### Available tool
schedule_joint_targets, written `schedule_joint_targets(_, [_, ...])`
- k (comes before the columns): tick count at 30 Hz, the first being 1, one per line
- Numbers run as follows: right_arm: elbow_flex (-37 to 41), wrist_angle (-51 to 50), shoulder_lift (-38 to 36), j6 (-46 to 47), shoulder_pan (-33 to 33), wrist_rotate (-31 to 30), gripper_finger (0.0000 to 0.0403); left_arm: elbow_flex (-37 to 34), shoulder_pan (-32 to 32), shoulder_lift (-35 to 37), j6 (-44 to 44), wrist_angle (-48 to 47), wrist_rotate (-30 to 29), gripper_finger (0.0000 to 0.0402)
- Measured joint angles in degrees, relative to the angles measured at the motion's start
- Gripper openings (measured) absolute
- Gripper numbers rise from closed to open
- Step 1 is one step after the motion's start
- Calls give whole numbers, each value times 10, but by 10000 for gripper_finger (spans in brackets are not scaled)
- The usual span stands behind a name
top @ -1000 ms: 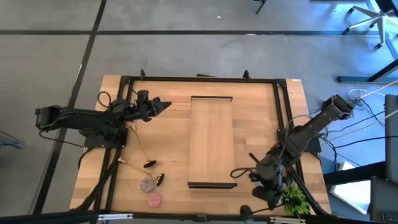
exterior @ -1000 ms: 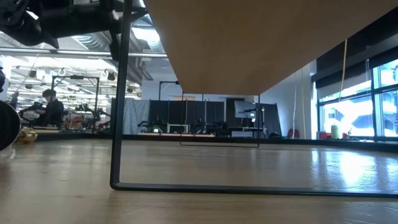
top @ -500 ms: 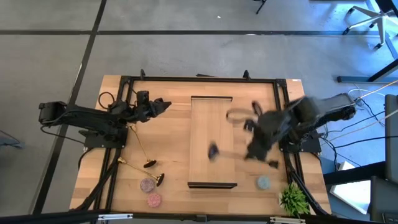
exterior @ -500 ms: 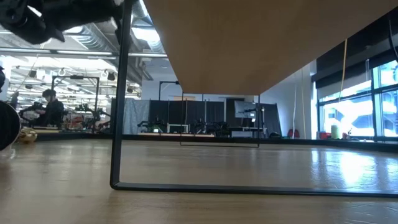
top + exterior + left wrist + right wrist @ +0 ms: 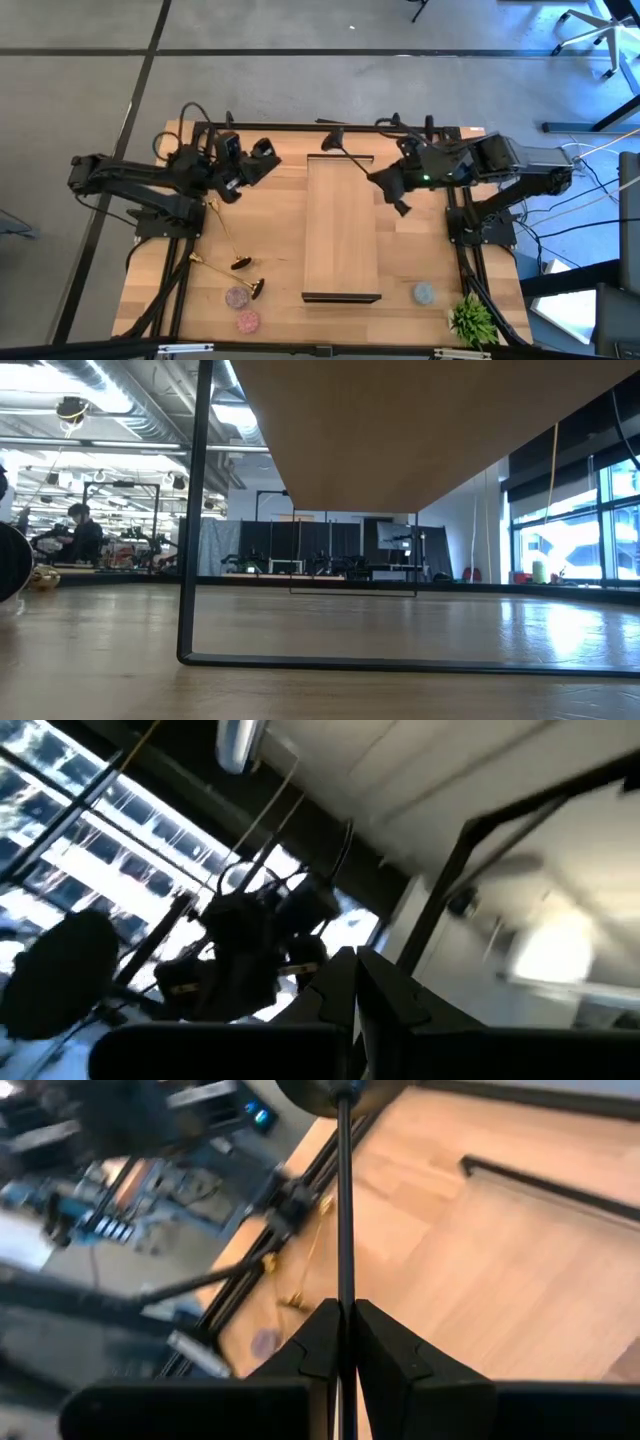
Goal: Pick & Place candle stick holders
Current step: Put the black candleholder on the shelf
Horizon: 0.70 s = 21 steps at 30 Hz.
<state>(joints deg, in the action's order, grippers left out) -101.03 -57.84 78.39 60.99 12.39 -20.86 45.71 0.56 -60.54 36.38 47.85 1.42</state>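
Right gripper (image 5: pixel 378 181) now sits over the far-right part of the table, just beside the far right edge of the raised light-wood plank shelf (image 5: pixel 341 225); a second ago it was low at the near-right corner next to the small green leafy plant (image 5: pixel 471 318), half a second ago blurred mid-table; its fingers (image 5: pixel 322 1342) are pinched tight on the thin stem of the black stemmed candle stick holder (image 5: pixel 340 147), whose round base points toward the far edge of the shelf; the holder hangs tilted, clear of the wood; judgement: pick done, carry under way, placing not yet done, shelf top bare; the low round speckled light-blue holder (image 5: pixel 424 293) now shows on the table at near right, where the arm covered that spot a second ago; left gripper (image 5: pixel 262 162) is moving at far left, raised well up from a second ago; I cannot tell how its jaws stand; two shiny gold stemmed holders (image 5: pixel 224 232) lie tipped at near left, unchanged; the speckled mauve (image 5: pixel 237 298) and pink (image 5: pixel 247 321) low round holders sit just beside them, unmoved; five holders left to handle.
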Motion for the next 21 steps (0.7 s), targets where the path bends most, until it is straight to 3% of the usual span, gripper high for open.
schedule_joint_targets(4, [0,4,13,12,-18,-18,34,153,-23,-29,-135,-288,-7,6])
schedule_joint_targets(8, [0,8,32,12,-39,11,34,300,-42,-85,-274,-517,-69,6])
schedule_joint_targets(14, [0,30,49,0,-62,93,34,450,-46,-163,-422,-692,-131,20])
schedule_joint_targets(21, [0,34,49,-3,-83,142,34,532,-49,-243,-558,-824,-173,83])
